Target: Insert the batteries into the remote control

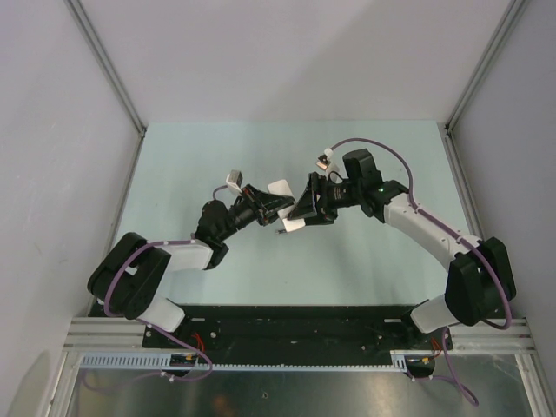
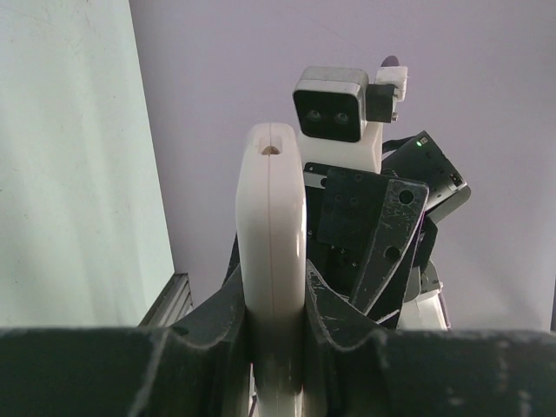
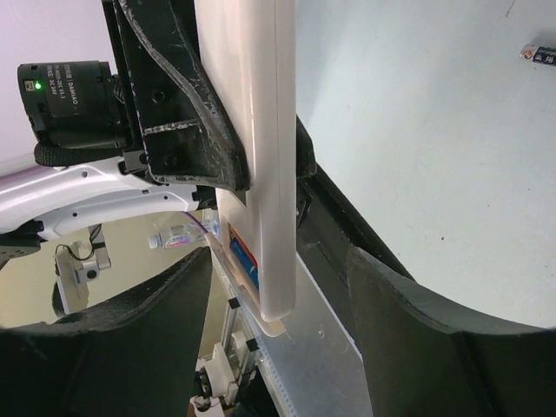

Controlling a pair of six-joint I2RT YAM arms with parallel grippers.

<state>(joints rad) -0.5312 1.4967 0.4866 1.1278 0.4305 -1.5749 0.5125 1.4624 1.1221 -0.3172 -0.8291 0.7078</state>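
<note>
Your left gripper [image 2: 271, 304] is clamped on the white remote control [image 2: 271, 226], holding it flat above the middle of the table [image 1: 208, 156]; your right gripper [image 3: 278, 295] straddles its end, jaws apart, so close squarely without twisting it loose.

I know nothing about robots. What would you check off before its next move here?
1. The left gripper is clamped on the remote control: ok.
2. The right gripper straddles the remote's end, jaws not yet closed on it: ok.
3. A battery lies in sight on the table: ok.
4. Battery compartment open: ok.
5. Either gripper holds a battery: not ok.
</note>
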